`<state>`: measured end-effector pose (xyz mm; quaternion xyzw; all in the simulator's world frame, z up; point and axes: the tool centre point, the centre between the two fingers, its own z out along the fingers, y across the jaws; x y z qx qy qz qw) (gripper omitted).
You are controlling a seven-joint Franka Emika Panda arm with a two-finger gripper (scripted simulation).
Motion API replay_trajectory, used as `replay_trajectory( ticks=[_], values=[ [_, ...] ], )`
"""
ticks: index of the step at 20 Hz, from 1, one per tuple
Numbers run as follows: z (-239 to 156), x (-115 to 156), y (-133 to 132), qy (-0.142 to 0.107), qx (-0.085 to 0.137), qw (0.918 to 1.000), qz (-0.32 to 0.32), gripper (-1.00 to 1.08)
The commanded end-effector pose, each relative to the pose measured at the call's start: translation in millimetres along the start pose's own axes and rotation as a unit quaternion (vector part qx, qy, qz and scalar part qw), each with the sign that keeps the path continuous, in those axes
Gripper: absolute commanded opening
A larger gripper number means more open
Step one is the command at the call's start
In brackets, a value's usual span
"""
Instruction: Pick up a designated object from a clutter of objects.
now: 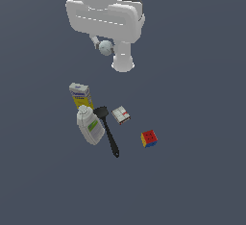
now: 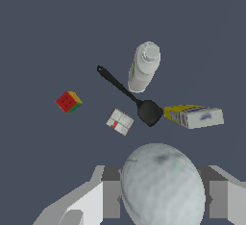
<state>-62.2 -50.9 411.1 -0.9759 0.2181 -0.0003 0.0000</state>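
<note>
The tiny pale grey-white ball (image 1: 105, 48) sits between the fingers of my gripper (image 1: 104, 45), which is shut on it and holds it high above the floor. In the wrist view the ball (image 2: 161, 183) fills the gap between the two fingers (image 2: 109, 193), well apart from the clutter. On the floor lie the yellow-white carton (image 1: 80, 95), the white bottle (image 1: 90, 125), the black spatula (image 1: 107, 130), the white-red box (image 1: 121, 115) and the multicoloured cube (image 1: 149, 139).
In the wrist view the cube (image 2: 68, 102), box (image 2: 119, 121), spatula (image 2: 127, 95), bottle (image 2: 143, 67) and carton (image 2: 194, 116) lie on a plain dark grey floor (image 2: 48, 27). The arm's white body (image 1: 103, 12) fills the top of the exterior view.
</note>
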Motion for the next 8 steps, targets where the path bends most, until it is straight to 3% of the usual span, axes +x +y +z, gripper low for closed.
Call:
replay_trajectory(
  ticks=[1, 8],
  values=[
    [-8.5, 3.0, -1.2, 0.0, 0.0, 1.0, 0.0, -1.0],
    [-17.3, 6.4, -2.6, 0.0, 0.0, 1.0, 0.0, -1.0]
  ],
)
